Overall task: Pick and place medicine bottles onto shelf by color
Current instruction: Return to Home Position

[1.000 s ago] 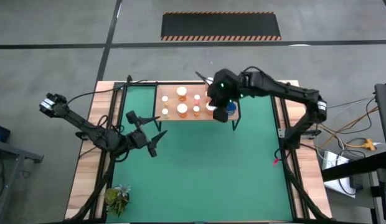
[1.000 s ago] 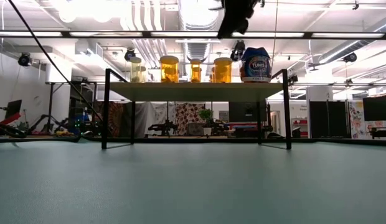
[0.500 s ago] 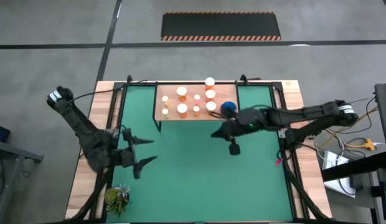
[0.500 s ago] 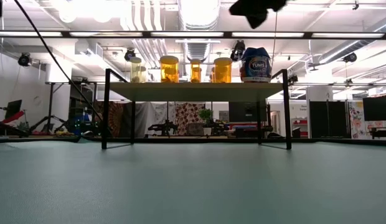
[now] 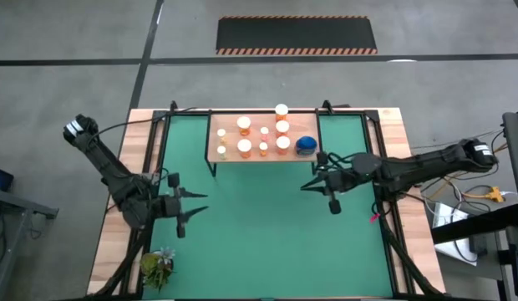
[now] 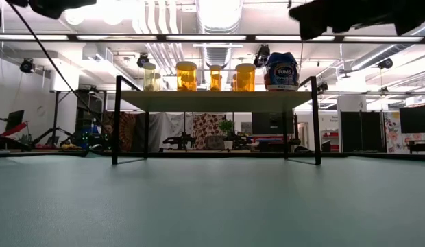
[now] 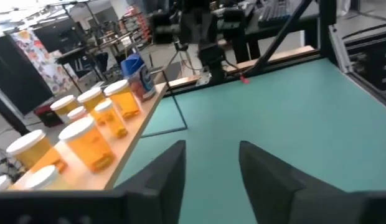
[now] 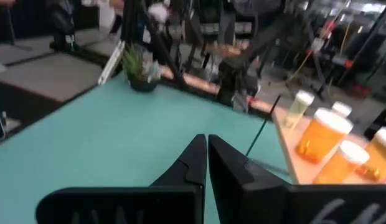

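Note:
The shelf [image 5: 228,156], a light-wood board on black legs, stands at the table's far side. Several orange medicine bottles with white caps [image 5: 244,147] stand upright on it, and a blue one [image 5: 306,145] stands at its right end. In the low view the orange bottles [image 6: 186,75] and the blue bottle [image 6: 282,71] stand in a row on top. My left gripper [image 5: 197,205] hovers open over the mat's left side, empty; its wrist view shows a gap between the fingers [image 7: 211,162]. My right gripper [image 5: 307,185] hovers shut and empty, near and right of the shelf.
A small green plant [image 5: 157,266] sits at the near left corner. The green mat [image 5: 267,242] lies bare in front of the shelf. Wooden rims and black frame rails [image 5: 380,180] run along both sides of the table.
My right gripper has drawn back from above the blue bottle on the shelf, toward the near and right edges, and stays shut. My left gripper has pulled back toward the near left, and the gap between its fingers has narrowed. The bottles stand unmoved.

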Controlling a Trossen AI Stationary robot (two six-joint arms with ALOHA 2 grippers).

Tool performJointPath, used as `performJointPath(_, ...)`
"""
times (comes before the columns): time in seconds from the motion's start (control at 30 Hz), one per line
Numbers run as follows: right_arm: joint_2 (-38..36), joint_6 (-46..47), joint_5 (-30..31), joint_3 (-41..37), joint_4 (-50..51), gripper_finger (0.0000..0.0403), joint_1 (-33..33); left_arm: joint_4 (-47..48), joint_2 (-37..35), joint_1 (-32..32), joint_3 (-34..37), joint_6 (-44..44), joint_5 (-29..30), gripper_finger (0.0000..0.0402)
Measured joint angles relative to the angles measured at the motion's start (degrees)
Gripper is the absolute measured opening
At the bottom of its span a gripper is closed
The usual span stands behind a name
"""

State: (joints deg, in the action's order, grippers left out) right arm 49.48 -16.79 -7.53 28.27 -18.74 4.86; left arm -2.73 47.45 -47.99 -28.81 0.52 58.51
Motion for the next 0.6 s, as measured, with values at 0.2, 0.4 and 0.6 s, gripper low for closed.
performJointPath(0.2, -5.74, -0.78, -0.09, -2.77, -0.9, 0.0009, 0.0, 0.1, -6.24, 0.99, 2.63, 0.26, -0.14, 0.0074)
performJointPath(0.4, -11.7, -1.87, -1.94, -6.43, -1.82, 0.0009, 0.0, 0.19, -13.2, 1.16, 7.38, 1.52, 0.03, 0.0034)
performJointPath(0.6, -18.44, -1.83, -1.92, -10.52, -3.1, 0.0009, 0.0, -1.34, -19.37, 1.24, 11.73, 2.0, 0.27, 0.001)
